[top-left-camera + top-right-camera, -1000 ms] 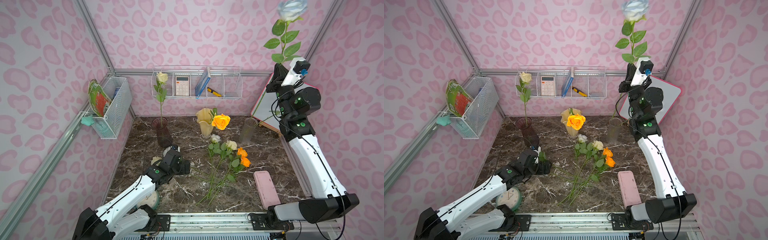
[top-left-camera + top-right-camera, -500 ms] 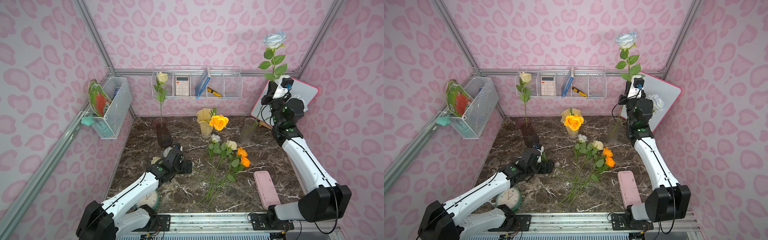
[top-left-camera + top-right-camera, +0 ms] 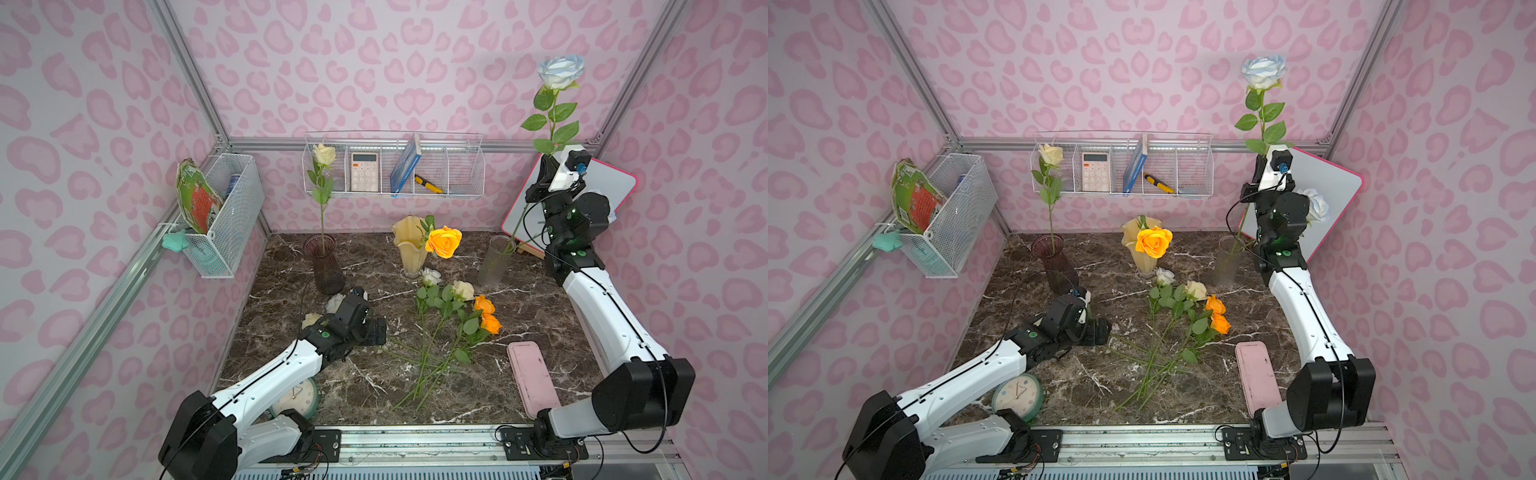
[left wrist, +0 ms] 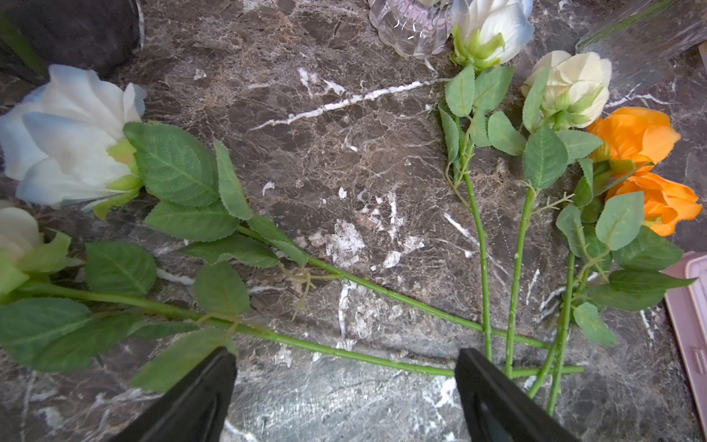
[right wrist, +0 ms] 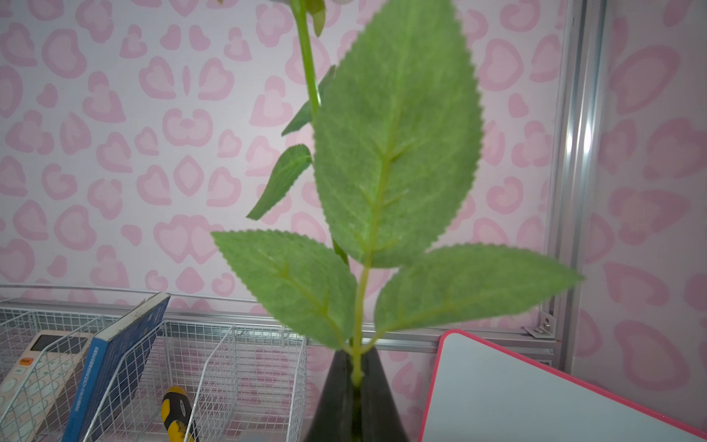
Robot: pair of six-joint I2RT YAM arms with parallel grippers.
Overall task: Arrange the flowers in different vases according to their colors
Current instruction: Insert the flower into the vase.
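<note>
Right gripper: jaws closed on the stem of the pale-blue rose, raised high near the back right corner. Head and leaves stand upright above the jaws; the lower stem runs down from them toward the clear vase. Whether the stem tip sits inside that vase cannot be told.

Left gripper: jaws spread wide, holding nothing, low over the marble tabletop.
- Between and just ahead of the jaws: the stem of a cream rose, lying across the gap, its head off past one finger.
- A little further ahead: the stem of a white-blue rose, lying at a slant, its head on the same side.
- Beyond the other finger: a cluster of four roses lying on the table, stems crossing near that finger; heads white-blue, cream, and two orange.

Purple vase: far from both sets of jaws, at the back left; holds one upright cream rose.

Yellow vase: at the back centre; holds one orange rose, its head leaning over the rim.

Other items: pink case lying flat near the right arm's base; clock under the left arm; whiteboard leaning in the back right corner; wire basket on the back wall.
</note>
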